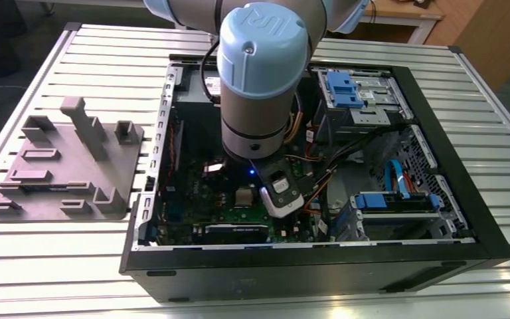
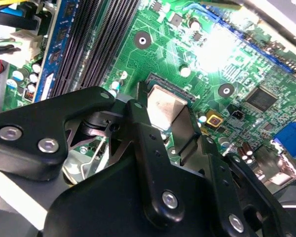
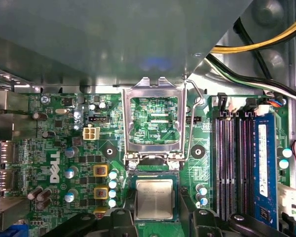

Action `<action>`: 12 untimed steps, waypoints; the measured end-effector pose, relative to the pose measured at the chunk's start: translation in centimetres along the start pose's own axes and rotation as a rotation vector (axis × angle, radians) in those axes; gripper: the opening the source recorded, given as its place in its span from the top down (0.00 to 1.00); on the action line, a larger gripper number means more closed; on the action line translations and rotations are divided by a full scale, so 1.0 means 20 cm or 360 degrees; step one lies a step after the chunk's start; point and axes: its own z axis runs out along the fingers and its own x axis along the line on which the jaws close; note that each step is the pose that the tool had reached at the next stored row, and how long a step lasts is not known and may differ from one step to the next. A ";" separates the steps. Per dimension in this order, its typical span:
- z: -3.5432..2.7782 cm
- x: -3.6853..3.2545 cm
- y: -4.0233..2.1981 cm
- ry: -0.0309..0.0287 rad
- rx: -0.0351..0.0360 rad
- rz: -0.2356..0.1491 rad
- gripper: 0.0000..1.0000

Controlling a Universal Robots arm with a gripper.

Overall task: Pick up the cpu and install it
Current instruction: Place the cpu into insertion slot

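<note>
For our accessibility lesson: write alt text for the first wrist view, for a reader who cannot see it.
A small square cpu with a silver-grey metal top lies flat on a green motherboard, next to the hinge of an open silver metal socket frame. Long black memory slots run beside them.

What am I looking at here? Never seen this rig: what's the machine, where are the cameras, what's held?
The machine is one robot arm with a gripper at its tip. The exterior view comes from off the arm, which reaches into an open computer case lying on a slatted table, a grey tray at the exterior view's left. Both wrist views ride on the arm and look at the motherboard. There the cpu lies at its socket, beside the raised metal frame, the gripper right at it. Whether it is gripped, I cannot tell.
</note>
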 end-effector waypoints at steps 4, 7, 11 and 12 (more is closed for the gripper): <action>-0.008 -0.001 0.001 0.00001 0.0000 0.0000 0.54; -0.022 -0.001 0.001 -0.00001 0.0000 0.0000 0.54; -0.023 -0.001 0.001 -0.00004 0.0000 0.0000 0.54; -0.023 -0.001 0.001 -0.00005 0.0000 0.0000 0.54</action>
